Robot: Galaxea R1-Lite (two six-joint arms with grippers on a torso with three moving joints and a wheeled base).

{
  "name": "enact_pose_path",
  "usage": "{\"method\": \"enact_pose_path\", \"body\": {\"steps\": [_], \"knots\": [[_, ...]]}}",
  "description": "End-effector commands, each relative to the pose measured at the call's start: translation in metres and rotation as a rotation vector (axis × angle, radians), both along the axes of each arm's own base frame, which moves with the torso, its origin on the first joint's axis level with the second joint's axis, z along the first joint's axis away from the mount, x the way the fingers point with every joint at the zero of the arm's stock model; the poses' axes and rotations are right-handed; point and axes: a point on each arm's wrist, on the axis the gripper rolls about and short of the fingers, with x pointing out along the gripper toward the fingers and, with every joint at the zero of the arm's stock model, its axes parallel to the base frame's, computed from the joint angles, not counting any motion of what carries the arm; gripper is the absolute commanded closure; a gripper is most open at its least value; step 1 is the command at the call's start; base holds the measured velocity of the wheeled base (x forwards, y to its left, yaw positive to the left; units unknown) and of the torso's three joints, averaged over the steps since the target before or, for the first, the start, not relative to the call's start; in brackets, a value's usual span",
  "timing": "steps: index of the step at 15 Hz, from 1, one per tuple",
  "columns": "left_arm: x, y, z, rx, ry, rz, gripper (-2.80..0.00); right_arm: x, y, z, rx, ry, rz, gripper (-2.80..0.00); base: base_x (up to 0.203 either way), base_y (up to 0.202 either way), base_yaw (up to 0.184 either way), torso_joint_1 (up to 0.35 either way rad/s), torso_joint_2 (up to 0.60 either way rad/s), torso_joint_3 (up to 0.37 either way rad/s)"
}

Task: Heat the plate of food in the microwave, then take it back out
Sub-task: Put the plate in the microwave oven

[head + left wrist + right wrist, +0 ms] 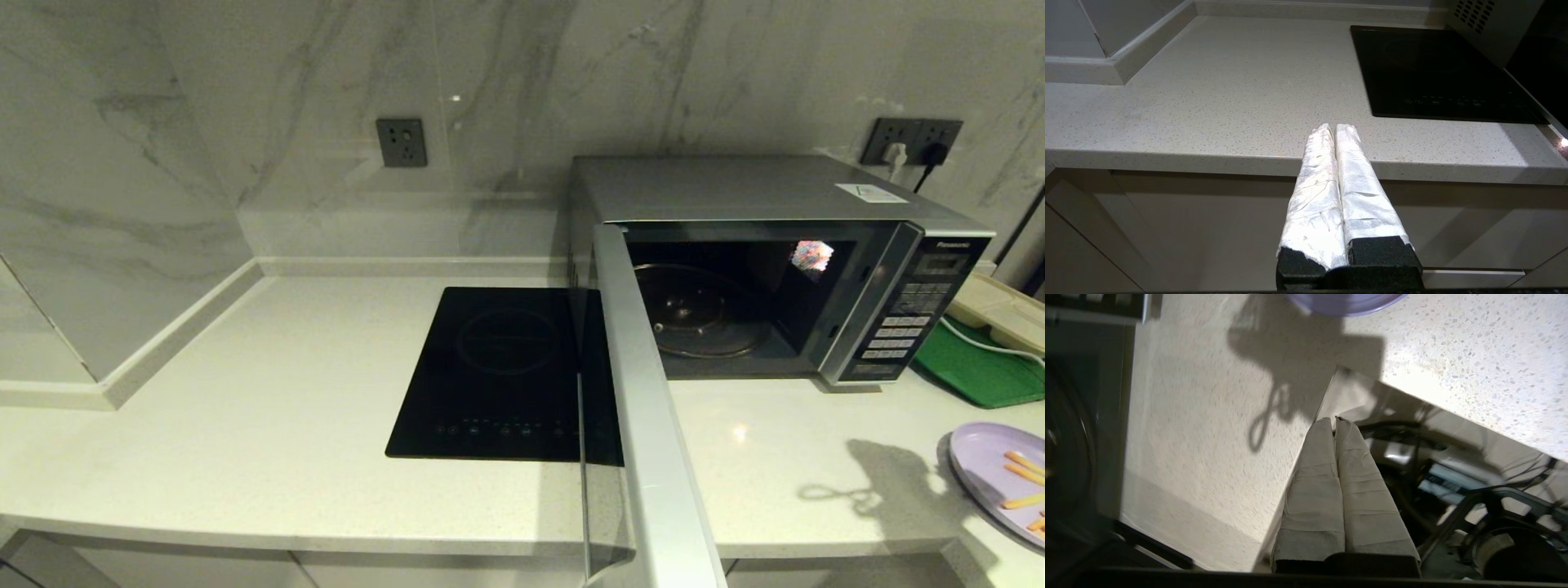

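Observation:
The silver microwave stands at the back right of the counter, its door swung wide open toward me. Inside, the glass turntable is bare. The pale lilac plate of food with orange sticks lies on the counter at the right edge of the head view; its rim shows in the right wrist view. My right gripper is shut and empty, hovering by the counter's front edge short of the plate. My left gripper is shut and empty, held in front of the counter's front edge at the left.
A flat black induction hob lies left of the microwave, partly behind the open door. A green tray with a cream object on it sits right of the microwave. Wall sockets and a plugged cable are behind.

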Motion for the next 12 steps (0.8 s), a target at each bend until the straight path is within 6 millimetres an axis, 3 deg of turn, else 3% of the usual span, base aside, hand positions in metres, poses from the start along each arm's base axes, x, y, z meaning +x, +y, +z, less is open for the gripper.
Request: {"method": "enact_pose_path", "body": {"steps": [1, 7, 8, 12], "knots": [[0.0, 0.0, 0.0, -0.001, 0.0, 0.001, 0.0, -0.006, -0.046, -0.028, 0.142, 0.0, -0.075, 0.0, 0.0, 0.0, 0.0, 0.0, 0.0, 0.0], [0.0, 0.0, 0.0, -0.001, 0.0, 0.001, 0.0, -0.016, -0.108, -0.084, 0.146, -0.007, 0.01, 0.0, 0.0, 0.0, 0.0, 0.0, 0.0, 0.0], [0.0, 0.0, 0.0, -0.001, 0.0, 0.001, 0.0, -0.016, -0.115, -0.091, 0.152, 0.001, -0.001, -2.8, 0.0, 0.0, 0.0, 0.0, 0.0, 0.0], [0.0, 0.0, 0.0, -0.001, 0.001, 0.001, 0.0, -0.02, -0.14, -0.115, 0.173, 0.015, -0.069, -2.8, 0.0, 0.0, 0.0, 0.0, 0.0, 0.0]]}}
